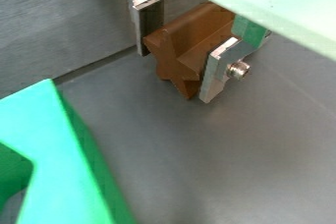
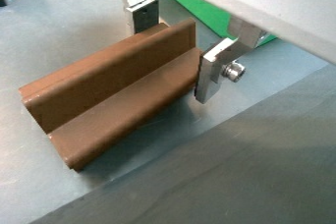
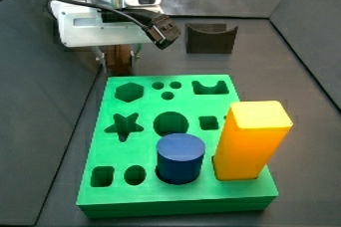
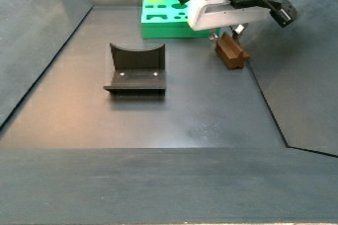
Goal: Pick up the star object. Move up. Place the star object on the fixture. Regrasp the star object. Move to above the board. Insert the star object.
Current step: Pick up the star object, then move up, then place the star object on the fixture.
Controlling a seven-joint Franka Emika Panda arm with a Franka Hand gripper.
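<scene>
Upper right in a side view, the tool (image 4: 230, 34) grips the star object (image 4: 234, 51); fixture (image 4: 134, 69) placement, regrasp and board (image 3: 154, 131) insertion remain.

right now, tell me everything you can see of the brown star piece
The star piece is a long brown prism that looks like wood, with ridges and grooves running along it. In a wrist view its ridged end shows. It is on its side, low down beside the green board. The gripper is down over one end with a finger on each side, seemingly touching it. Whether it is lifted cannot be told.
</scene>
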